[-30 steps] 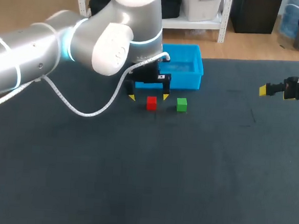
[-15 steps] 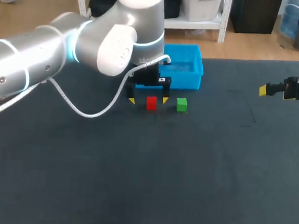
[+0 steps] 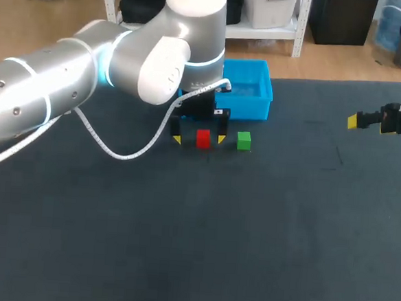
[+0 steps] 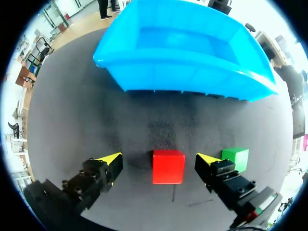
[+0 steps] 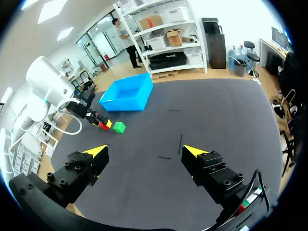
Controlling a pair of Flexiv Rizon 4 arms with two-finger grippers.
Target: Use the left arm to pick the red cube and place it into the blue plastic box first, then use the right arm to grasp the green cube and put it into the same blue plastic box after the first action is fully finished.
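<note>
On the dark table (image 3: pixel 248 250) the left arm (image 3: pixel 67 86) comes in from the left edge and stretches across to the middle. Its elbow is high and the wrist is turned down, so the fingers point at the tabletop. White cable (image 3: pixel 118 151) loops under the forearm.

Left gripper (image 3: pixel 199 139) sits low over the table, jaws apart, one yellow tip on each side of the red cube (image 3: pixel 203 138). Left wrist view: the red cube (image 4: pixel 168 166) lies flat on the table between the two fingers (image 4: pixel 109 161). There is a gap on both sides and neither tip touches it.

Green cube (image 3: pixel 244 140) sits on the table just beside the red one, on the right, outside the gripper's nearer finger. In the left wrist view that finger overlaps the green cube (image 4: pixel 235 158), so cannot tell if they touch.

Right gripper (image 5: pixel 144 151) pokes in at the table's right edge, held above the surface, well apart from both cubes. Its jaws are wide apart and the cubes lie far ahead of it.

Blue box (image 3: pixel 255 103) stands just behind the left gripper, farther back than both cubes, open side up. Left wrist view shows the blue box (image 4: pixel 183 72) straight ahead of the fingers.
</note>
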